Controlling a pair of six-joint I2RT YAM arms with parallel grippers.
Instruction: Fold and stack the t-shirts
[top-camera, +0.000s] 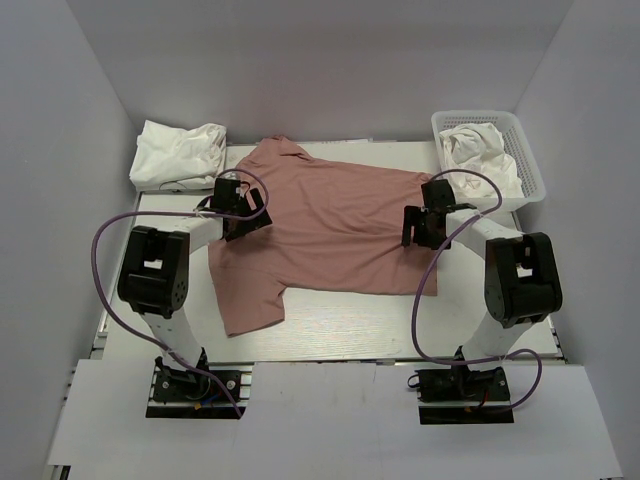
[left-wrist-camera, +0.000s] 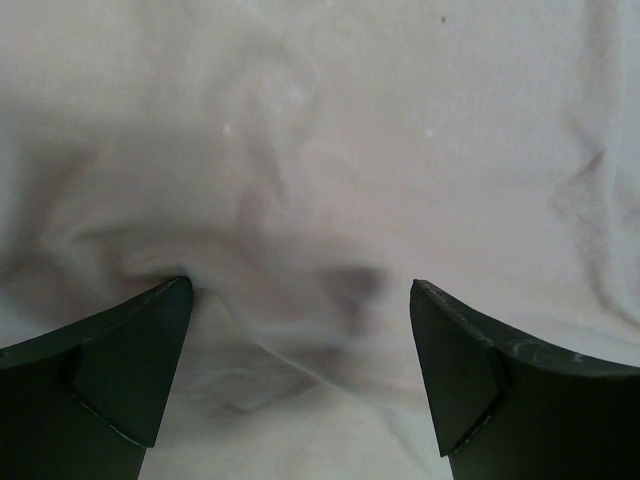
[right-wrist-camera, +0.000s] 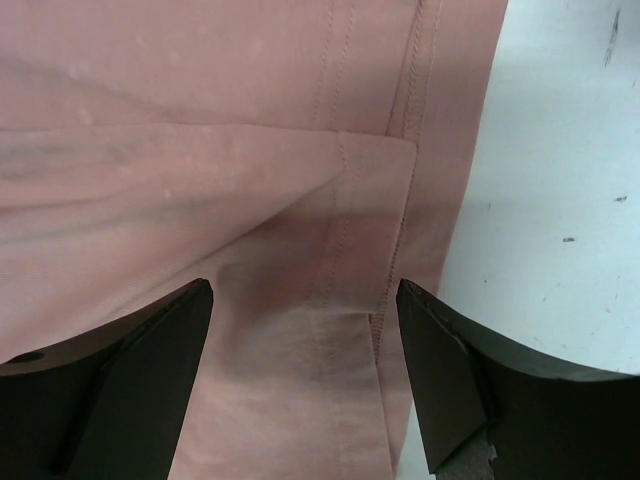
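The dusty-pink short-sleeved cloth t-shirt (top-camera: 340, 225) lies spread across the middle of the pale surface (top-camera: 330, 335), collar toward the left, with what looks like a sleeve trailing toward the near edge. I'd judge the job partly done. This shirt is flat but unfolded, a folded stack of white cloth shirts (top-camera: 178, 155) sits at the far left corner, and more white cloth (top-camera: 480, 150) is bunched in the white plastic lattice basket (top-camera: 532, 160) at the far right.

The left claw (left-wrist-camera: 300, 295) stands wide, its dark fingertips down on soft, shallow wrinkles at the shirt's left side, gripping nothing. The right claw (right-wrist-camera: 305, 295) is spread too, straddling the right hem, where double stitching runs along a thin turned-over flap; nothing is pinched yet. The fabric looks limp and matte, likely to slide and bunch when lifted.
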